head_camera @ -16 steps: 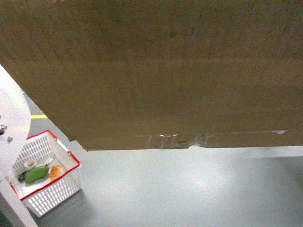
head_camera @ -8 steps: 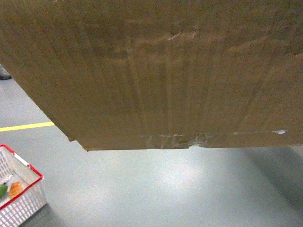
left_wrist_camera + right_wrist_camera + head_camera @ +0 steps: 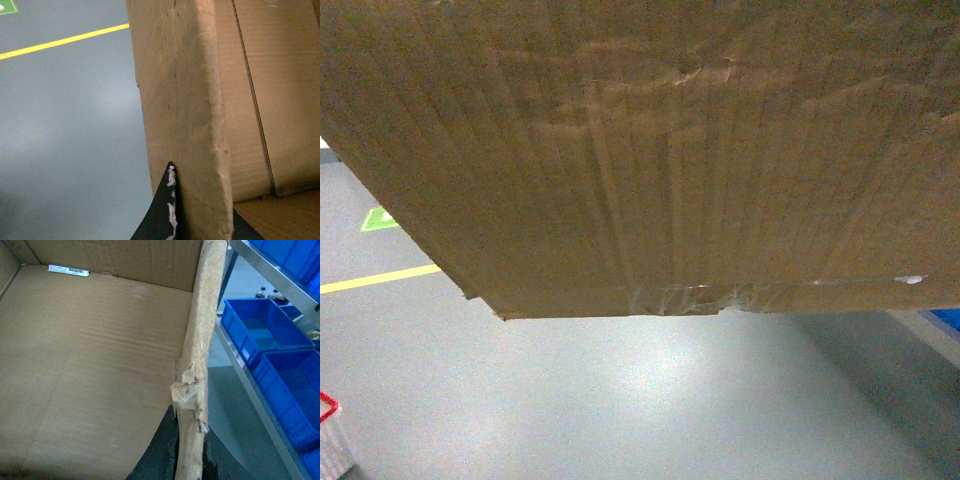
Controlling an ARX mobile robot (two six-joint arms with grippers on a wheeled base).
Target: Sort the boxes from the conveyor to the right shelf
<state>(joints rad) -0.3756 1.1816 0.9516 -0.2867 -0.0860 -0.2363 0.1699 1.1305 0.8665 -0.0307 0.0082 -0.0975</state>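
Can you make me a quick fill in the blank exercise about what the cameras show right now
1. Both grippers are clamped on walls of a brown ____ carton.
2. The line painted on the grey floor is ____.
3. Beside the carton, the metal shelf carries bins coloured ____.
4. The white barcode sticker sits ____ the carton.

Missing words: cardboard; yellow; blue; inside

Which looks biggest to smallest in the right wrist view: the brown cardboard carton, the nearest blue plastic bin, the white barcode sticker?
1. Brown corrugated cardboard carton, which fills most of the view, though it is nearest the camera.
2. Nearest blue plastic bin, lower right, partly cut off.
3. White barcode sticker inside the carton, plainly smallest.
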